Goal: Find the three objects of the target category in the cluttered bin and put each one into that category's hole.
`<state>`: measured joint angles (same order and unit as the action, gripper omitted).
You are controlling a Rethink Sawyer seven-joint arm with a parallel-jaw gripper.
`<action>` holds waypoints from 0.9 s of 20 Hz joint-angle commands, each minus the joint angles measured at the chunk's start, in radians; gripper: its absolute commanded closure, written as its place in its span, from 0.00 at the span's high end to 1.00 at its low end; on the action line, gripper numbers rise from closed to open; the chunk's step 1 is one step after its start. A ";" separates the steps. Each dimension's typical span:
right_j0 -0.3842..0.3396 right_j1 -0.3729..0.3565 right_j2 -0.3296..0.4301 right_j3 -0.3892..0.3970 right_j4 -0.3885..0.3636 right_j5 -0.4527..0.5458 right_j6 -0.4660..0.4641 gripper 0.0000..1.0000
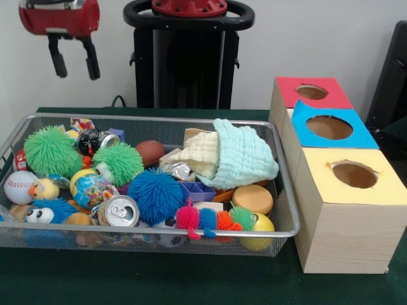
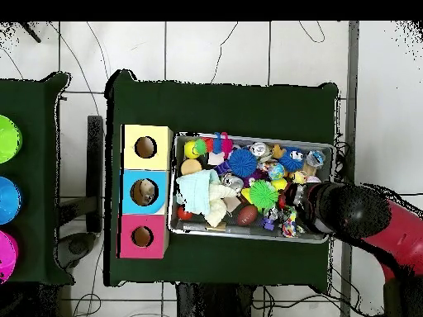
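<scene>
I have the gripper [image 1: 74,63] hanging empty, fingers spread apart, high above the bin [image 1: 283,190]'s left end, and the risk I see is pinching a fuzzy ball beside a can and dragging it out. I can't tell the target category; if cans, the soda can [image 1: 119,210] near the front wall tilts its top toward the camera, its long axis running front to back.

A dark green cloth-covered table [image 1: 159,279] fills the lower frame of the front view, with a plain white wall [image 1: 305,38] above. In the overhead view, a round green disc [image 2: 7,139], a blue one [image 2: 7,200] and a pink one [image 2: 7,257] line the left edge. Thin dark cables [image 2: 221,48] cross the white tiled floor [image 2: 124,45] at the top.
</scene>
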<state>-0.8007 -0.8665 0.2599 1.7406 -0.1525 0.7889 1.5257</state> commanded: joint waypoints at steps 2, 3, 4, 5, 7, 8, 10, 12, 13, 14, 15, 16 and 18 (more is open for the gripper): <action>-0.032 0.180 0.151 -0.097 -0.094 -0.059 -0.188 1.00; -0.036 0.186 0.158 -0.100 -0.099 -0.061 -0.186 1.00; -0.040 0.193 0.165 -0.104 -0.103 -0.062 -0.184 1.00; -0.043 0.193 0.170 -0.105 -0.108 -0.058 -0.181 1.00; -0.041 0.187 0.172 -0.143 -0.123 0.027 -0.205 1.00; -0.040 0.178 0.173 -0.164 -0.133 0.078 -0.222 1.00; -0.052 0.173 0.191 -0.200 -0.138 0.170 -0.273 1.00; -0.060 0.204 0.211 -0.254 -0.150 0.219 -0.308 1.00; -0.062 0.223 0.218 -0.275 -0.158 0.226 -0.315 1.00; -0.068 0.247 0.230 -0.302 -0.167 0.231 -0.333 1.00; -0.071 0.264 0.237 -0.321 -0.175 0.235 -0.340 1.00; -0.073 0.288 0.247 -0.355 -0.187 0.242 -0.357 1.00; -0.066 0.327 0.265 -0.416 -0.217 0.269 -0.386 1.00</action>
<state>-0.8494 -0.6703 0.4026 1.5359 -0.2806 0.9113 1.5211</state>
